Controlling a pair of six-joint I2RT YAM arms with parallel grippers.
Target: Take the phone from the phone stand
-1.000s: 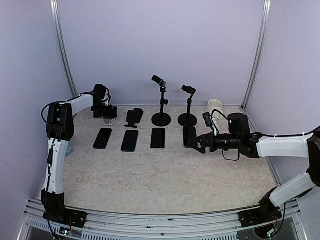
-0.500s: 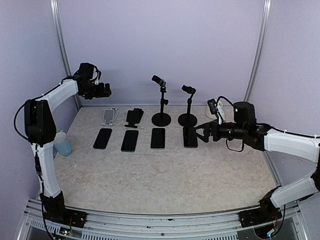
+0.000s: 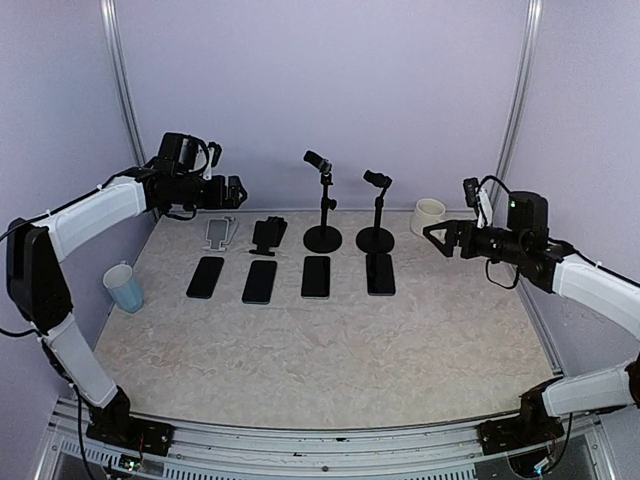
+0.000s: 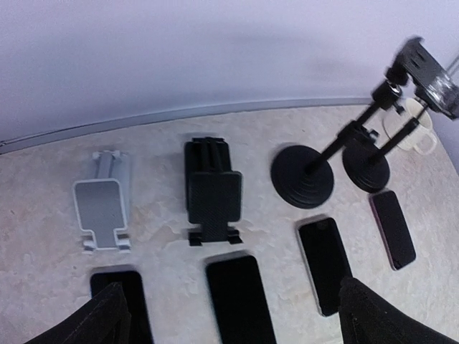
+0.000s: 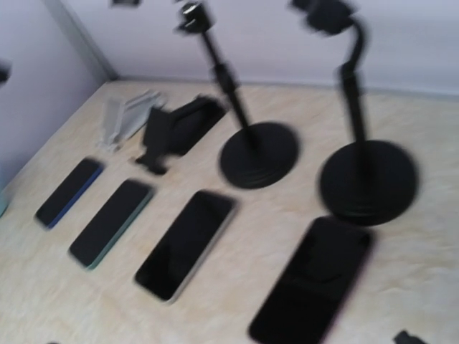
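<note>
Several dark phones lie flat in a row on the table, the leftmost [image 3: 205, 277] and the rightmost [image 3: 380, 273] among them; no phone rests on a stand. Behind them stand a white phone stand [image 3: 219, 233] [image 4: 102, 208], a black phone stand [image 3: 268, 235] [image 4: 211, 190] and two tall pole stands [image 3: 322, 238] [image 3: 375, 239]. My left gripper [image 3: 235, 192] [image 4: 233, 294] hovers open and empty above the back left, its fingers [image 4: 100, 319] wide apart. My right gripper [image 3: 432, 233] hangs open and empty in the air to the right of the stands. The blurred right wrist view shows the phones and stands.
A white mug [image 3: 429, 213] sits at the back right corner. A pale blue cup [image 3: 124, 288] stands near the left wall. The pole stands' round bases [image 5: 259, 154] [image 5: 369, 179] sit just behind the two right-hand phones. Walls close in the back and both sides.
My left arm has lifted off the white stand and stayed open. My right arm has drawn back right and up, away from the rightmost phone. The blue cup is uncovered.
</note>
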